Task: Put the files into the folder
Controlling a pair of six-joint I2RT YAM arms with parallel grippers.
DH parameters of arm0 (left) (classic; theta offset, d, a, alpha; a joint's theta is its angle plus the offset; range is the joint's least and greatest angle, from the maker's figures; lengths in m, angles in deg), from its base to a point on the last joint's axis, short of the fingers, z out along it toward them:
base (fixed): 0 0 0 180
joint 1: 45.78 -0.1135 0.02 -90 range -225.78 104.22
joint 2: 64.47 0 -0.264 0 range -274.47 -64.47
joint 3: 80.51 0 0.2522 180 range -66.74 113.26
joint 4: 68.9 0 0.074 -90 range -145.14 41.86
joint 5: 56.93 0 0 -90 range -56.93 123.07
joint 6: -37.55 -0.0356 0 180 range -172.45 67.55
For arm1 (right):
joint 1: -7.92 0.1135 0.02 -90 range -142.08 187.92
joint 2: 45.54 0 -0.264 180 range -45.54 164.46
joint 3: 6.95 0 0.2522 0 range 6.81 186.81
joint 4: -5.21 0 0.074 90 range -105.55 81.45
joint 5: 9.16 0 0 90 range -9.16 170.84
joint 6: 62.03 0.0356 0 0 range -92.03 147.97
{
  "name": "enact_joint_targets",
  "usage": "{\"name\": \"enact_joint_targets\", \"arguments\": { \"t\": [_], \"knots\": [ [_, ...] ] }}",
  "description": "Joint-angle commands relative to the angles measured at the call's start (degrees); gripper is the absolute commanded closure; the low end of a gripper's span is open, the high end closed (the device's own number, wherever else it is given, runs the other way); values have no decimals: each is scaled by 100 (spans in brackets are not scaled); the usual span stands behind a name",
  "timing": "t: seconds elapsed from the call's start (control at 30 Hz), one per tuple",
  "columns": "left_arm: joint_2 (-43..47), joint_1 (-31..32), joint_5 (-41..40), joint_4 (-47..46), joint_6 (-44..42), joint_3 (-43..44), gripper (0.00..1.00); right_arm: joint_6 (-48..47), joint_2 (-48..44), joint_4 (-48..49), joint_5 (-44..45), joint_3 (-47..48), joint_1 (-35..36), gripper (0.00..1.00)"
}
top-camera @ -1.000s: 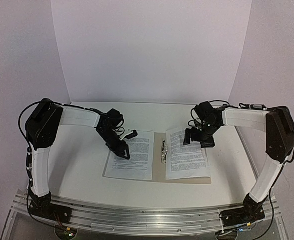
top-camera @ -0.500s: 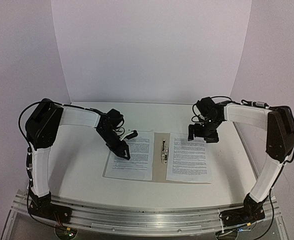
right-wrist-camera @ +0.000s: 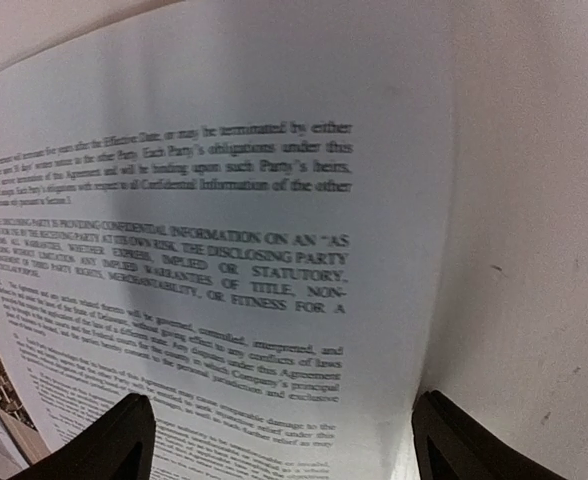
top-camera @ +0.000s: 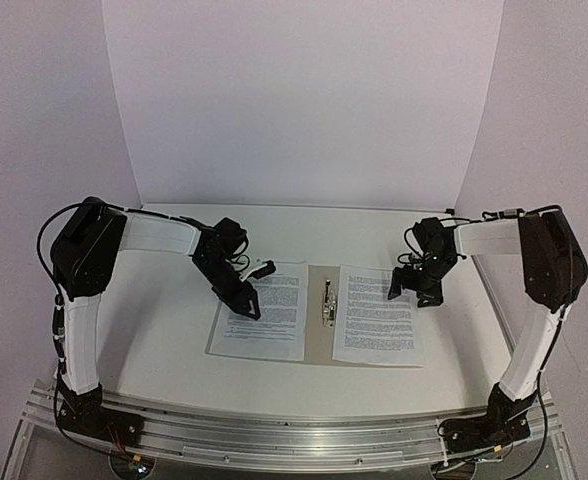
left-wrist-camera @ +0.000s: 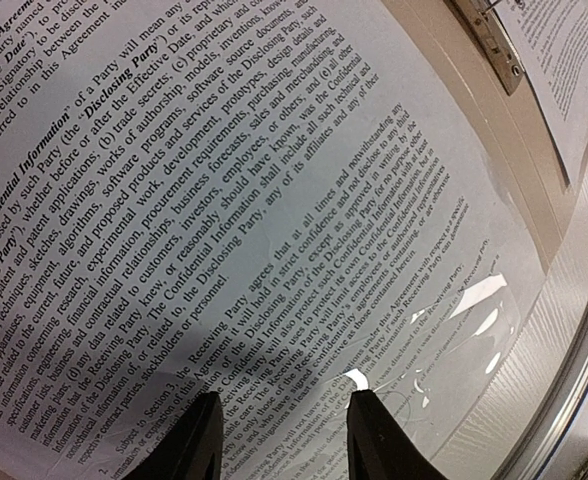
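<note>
White table (top-camera: 154, 330) against a plain white backdrop (top-camera: 304, 100).

1. Folder (top-camera: 319, 335): tan, lying open and flat, with a metal clip (top-camera: 326, 298) on its spine.
2. Left sheet (top-camera: 266, 315): printed text, lying flat just left of the clip.
3. Right sheet (top-camera: 376, 318): printed text, lying flat just right of the clip.
4. Left gripper (top-camera: 247, 308): left of the clip, tips pointing down over the left sheet. Its fingers (left-wrist-camera: 189, 445) stand a little apart with nothing between them. From where I stand, I cannot tell whether they touch the paper.
5. Right gripper (top-camera: 412, 295): well right of the clip, low over the right sheet's outer edge. Its fingers (right-wrist-camera: 104, 445) are spread wide and grip nothing, one over print and the other over bare table.
</note>
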State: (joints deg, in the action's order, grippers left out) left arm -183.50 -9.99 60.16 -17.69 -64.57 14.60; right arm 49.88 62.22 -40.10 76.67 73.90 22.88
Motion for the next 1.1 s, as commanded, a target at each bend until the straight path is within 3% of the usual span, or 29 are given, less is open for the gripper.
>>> {"name": "enact_joint_targets", "arguments": {
  "t": [0.0, 0.47, 0.9, 1.07],
  "knots": [
    [-44, 2, 65, 63, -46, 92, 57, 27, 81, 487, -624, -226, 23, 12],
    [-50, 3, 46, 68, -59, 82, 57, 409, -172, 764, -825, -366, 110, 17],
    [-264, 5, -20, -52, 62, -109, 57, 596, -458, 135, 1515, -119, 957, 15],
    [-210, 0, -29, -62, 28, -182, 57, 481, -635, 127, 1948, 106, 1115, 14]
  ]
}}
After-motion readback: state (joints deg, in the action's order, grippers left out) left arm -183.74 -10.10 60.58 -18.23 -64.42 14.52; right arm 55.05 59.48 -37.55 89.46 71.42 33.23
